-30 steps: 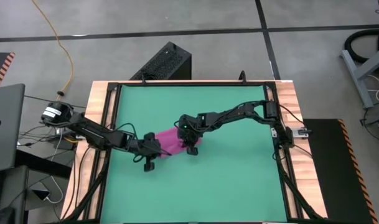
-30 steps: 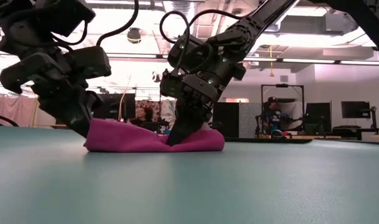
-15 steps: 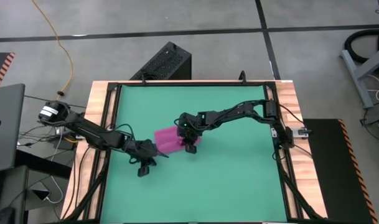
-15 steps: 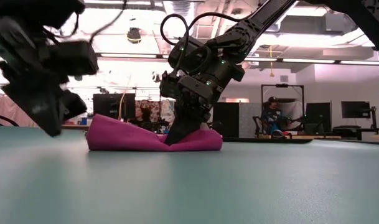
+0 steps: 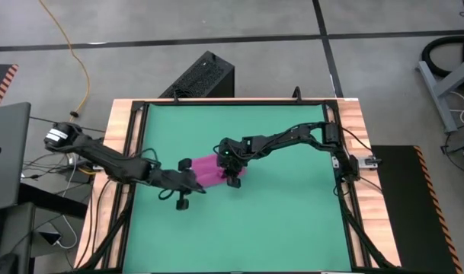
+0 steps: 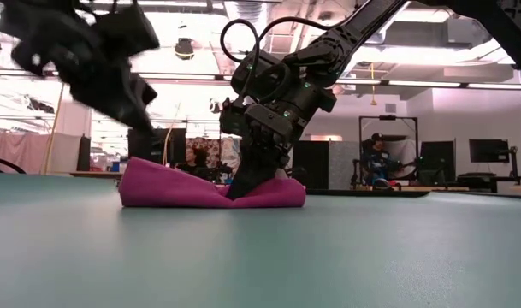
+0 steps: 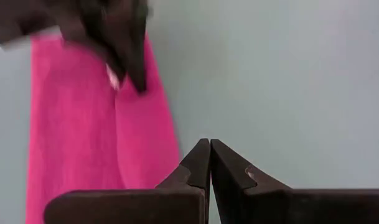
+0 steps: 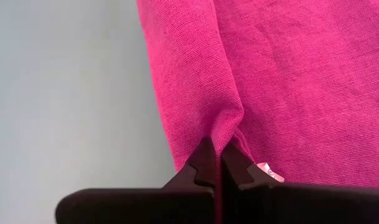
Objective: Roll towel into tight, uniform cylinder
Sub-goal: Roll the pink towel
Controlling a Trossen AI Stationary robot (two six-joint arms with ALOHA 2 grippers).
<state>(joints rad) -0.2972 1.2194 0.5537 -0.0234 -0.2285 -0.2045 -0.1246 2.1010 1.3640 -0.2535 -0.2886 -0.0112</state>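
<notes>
The magenta towel (image 5: 209,169) lies in a loose, flattened bundle on the green mat (image 5: 285,221), near its middle. My right gripper (image 5: 233,181) comes down on the towel's right part and is shut on it (image 6: 240,190). My left gripper (image 6: 140,115) hangs shut in the air above and beside the towel's left end, touching nothing. In the left wrist view its shut fingertips (image 7: 210,146) show over bare mat, with the towel (image 7: 83,143) beside them. My right gripper pinches a small raised fold of the towel (image 8: 221,127) between its two fingertips, close to the cloth's edge. The fingers slant down from above, from the table's right. The cloth puckers toward the fingertips. The rest of the towel (image 6: 174,190) lies on the mat.
Bare green mat surrounds the towel on all sides. A wooden frame (image 5: 125,152) borders the mat. A black box (image 5: 205,76) stands beyond the far edge. In the low view, people sit in the room behind the table.
My left gripper, shut throughout, has come off the towel's left end, drawn back toward the table's left, then risen well above the mat. The towel's left end stays lying on the mat.
</notes>
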